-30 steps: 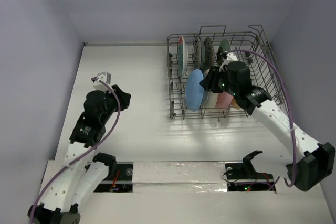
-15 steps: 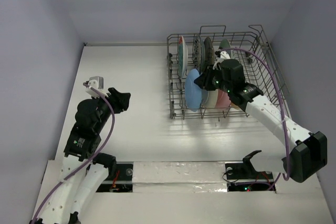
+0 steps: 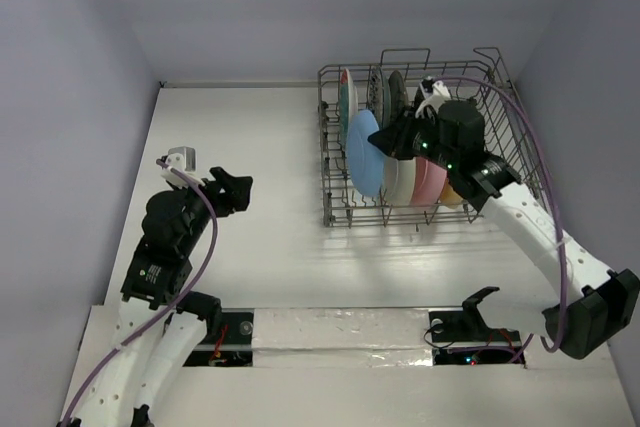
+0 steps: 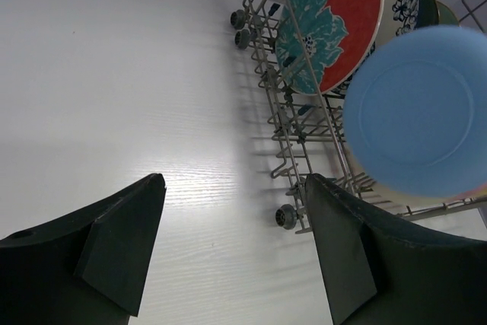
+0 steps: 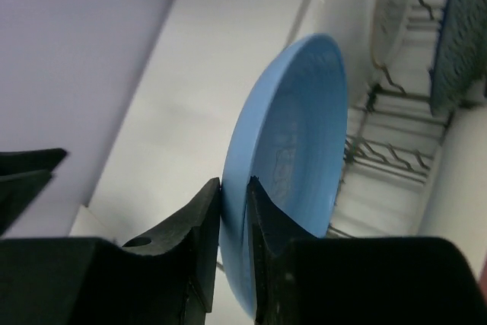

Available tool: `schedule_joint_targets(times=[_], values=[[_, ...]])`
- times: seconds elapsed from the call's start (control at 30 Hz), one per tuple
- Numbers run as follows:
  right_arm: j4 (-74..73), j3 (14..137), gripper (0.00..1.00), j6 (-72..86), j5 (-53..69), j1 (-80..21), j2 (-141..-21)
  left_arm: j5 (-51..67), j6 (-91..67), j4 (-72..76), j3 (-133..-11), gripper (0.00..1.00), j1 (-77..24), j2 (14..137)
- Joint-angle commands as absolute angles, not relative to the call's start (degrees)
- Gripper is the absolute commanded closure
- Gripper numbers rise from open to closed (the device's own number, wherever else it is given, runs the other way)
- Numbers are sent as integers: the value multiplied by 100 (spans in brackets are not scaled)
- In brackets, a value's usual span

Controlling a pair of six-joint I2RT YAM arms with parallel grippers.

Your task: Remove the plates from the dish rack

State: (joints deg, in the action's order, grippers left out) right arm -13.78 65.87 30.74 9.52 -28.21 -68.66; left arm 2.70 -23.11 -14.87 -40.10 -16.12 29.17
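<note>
The grey wire dish rack (image 3: 329,197) stands at the back right of the white table. My right gripper (image 3: 386,141) is shut on the rim of a light blue plate (image 3: 365,152), which stands on edge, raised at the rack's front left. The wrist view shows both fingers pinching that plate (image 5: 293,142) at its edge, gripper (image 5: 236,188). Cream (image 3: 404,183) and pink (image 3: 430,181) plates stand to the right of it. A red plate with a teal flower (image 4: 335,20), a patterned plate (image 3: 378,97) and a dark green one (image 3: 397,97) stand in the rear row. My left gripper (image 3: 236,190) (image 4: 234,188) is open and empty over bare table, left of the rack (image 4: 285,150).
Raised wire handle loops (image 3: 405,51) stick up at the rack's far side. Lilac walls close in on the left, back and right. A silver-taped strip (image 3: 340,332) runs along the near edge between the arm bases. Bare white table (image 3: 250,137) lies left of the rack.
The right gripper has closed on the light blue plate and raised it toward the rack's rear. The left gripper has opened wide, and its arm has drawn back a little.
</note>
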Motion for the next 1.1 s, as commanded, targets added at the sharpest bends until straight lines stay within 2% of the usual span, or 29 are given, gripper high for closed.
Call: schedule_joint_targets(times=[0.0, 0.13, 0.2, 0.4, 0.47, 0.53, 0.77, 0.8, 0.83, 0.9, 0.93, 1.0, 1.07], values=[[-1019, 7391, 100, 2936, 1151, -2839, -6452, 193, -2355, -1292, -4043, 28, -1591, 2865], [-1107, 7734, 100, 2944, 1537, -2917, -6477, 53, -2382, -1309, -4104, 27, -1591, 2830], [-1247, 8111, 100, 2857, 1486, -3329, -6679, -173, -2443, -1318, -4192, 27, -1591, 2751], [-1643, 9585, 100, 2260, 643, -4779, -8233, -1115, -2522, -1503, -4806, 28, -1591, 2374], [-1871, 9930, 100, 2066, 109, -4956, -8577, -1265, -2514, -1486, -4913, 28, -1591, 2216], [-1794, 9819, 100, 2022, 35, -5009, -8649, -1213, -2461, -1476, -4922, 28, -1591, 2197], [-2021, 8555, 100, 1881, -1421, -5010, -7858, -712, -2434, -1363, -4307, 28, -1591, 2461], [-2222, 8439, 97, 1863, -1528, -5010, -7814, -686, -2426, -1301, -4194, 28, -1591, 2487], [-2328, 8350, 82, 1855, -1581, -5010, -7787, -642, -2408, -1301, -4175, 28, -1591, 2496], [-2495, 8122, 63, 1811, -1477, -5010, -7787, -642, -2382, -1292, -4184, 28, -1591, 2514], [-2479, 8051, 48, 1793, -1433, -5010, -7778, -650, -2382, -1292, -4175, 28, -1591, 2505], [-2452, 7963, 39, 1714, -1319, -5010, -7813, -668, -2373, -1301, -4175, 28, -1591, 2522], [-2548, 8059, 38, 1609, -1187, -5010, -8049, -677, -2382, -1318, -4157, 29, -1591, 2531]])
